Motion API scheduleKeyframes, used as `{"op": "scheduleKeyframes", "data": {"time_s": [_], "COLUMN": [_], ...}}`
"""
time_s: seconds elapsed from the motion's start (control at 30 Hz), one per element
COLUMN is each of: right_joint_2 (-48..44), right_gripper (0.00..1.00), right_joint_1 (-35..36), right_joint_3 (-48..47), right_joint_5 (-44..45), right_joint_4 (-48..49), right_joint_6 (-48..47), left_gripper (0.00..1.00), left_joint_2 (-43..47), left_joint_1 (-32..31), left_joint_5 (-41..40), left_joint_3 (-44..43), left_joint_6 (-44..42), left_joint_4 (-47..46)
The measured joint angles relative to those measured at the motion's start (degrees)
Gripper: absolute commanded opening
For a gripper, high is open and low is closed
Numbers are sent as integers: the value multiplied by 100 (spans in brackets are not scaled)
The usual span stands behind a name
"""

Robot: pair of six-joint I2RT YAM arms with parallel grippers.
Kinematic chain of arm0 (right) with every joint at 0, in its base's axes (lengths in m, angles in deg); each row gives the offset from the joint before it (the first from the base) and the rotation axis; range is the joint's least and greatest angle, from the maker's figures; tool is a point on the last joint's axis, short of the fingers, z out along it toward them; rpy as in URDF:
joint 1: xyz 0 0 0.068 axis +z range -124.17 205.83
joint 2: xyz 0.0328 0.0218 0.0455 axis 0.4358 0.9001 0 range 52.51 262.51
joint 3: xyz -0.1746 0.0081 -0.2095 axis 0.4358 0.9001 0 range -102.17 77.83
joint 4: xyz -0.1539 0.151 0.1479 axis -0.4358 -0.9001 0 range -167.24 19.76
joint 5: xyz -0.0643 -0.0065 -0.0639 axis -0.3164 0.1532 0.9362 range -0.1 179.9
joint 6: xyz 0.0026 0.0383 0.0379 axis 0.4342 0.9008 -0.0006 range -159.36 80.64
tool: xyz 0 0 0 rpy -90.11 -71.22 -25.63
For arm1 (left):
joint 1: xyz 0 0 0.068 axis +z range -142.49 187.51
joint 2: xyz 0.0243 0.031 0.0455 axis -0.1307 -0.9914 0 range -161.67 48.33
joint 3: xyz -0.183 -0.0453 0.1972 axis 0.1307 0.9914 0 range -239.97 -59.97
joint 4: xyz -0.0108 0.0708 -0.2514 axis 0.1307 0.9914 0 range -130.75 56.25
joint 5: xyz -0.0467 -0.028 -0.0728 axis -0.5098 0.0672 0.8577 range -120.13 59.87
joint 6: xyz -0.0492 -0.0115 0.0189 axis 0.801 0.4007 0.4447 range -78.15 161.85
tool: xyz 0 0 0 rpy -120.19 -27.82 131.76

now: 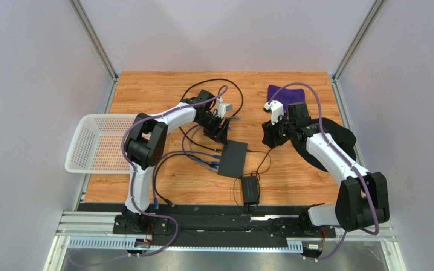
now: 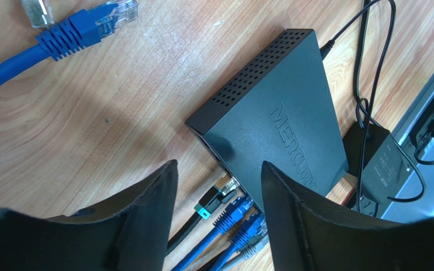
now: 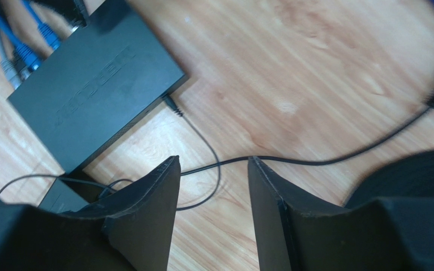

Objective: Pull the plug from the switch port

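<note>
The switch (image 1: 233, 158) is a flat black box lying mid-table; it also shows in the left wrist view (image 2: 281, 118) and the right wrist view (image 3: 97, 79). Along its left edge a black flat-cable plug with a teal tab (image 2: 220, 197), two blue plugs (image 2: 235, 213) and a grey one sit in its sockets. My left gripper (image 1: 218, 131) is open and empty, hovering just above the far end of that socket row, with the plugs showing between its fingers in the left wrist view (image 2: 219, 166). My right gripper (image 1: 270, 135) is open and empty over a black cord on the wood right of the switch (image 3: 213, 161).
A black power brick (image 1: 250, 189) with a thin cord lies near the switch. A loose blue plug (image 2: 89, 28) lies on the wood. A white basket (image 1: 97, 144) stands at the left edge. A purple cloth (image 1: 287, 93) and a black round object (image 1: 338, 138) lie at the right.
</note>
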Motion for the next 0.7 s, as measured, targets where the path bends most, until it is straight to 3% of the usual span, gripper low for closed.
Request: {"op": "scheduleKeyframes", "data": {"time_s": [0.2, 0.47, 0.57, 0.6, 0.7], "right_joint_2": [734, 1198, 1198, 1196, 1132], "right_gripper": [45, 56, 56, 56, 52], "right_joint_1": [7, 116, 295, 389, 678], "right_joint_3": [-50, -170, -166, -140, 87], "right_joint_5": [-752, -1178, -1266, -1259, -1147], "right_joint_4": [-483, -833, -802, -721, -293], "right_joint_6": [-463, -1388, -1814, -1956, -2286], "left_gripper": [52, 40, 24, 14, 0], "left_joint_2": [-361, -684, -693, -699, -706], "left_joint_1": [0, 22, 57, 68, 70], "left_joint_5": [256, 590, 691, 723, 772], "left_joint_3": [-313, -577, -601, -634, -715], "left_joint_6": [13, 22, 33, 37, 66], "left_joint_4": [37, 72, 111, 136, 179]}}
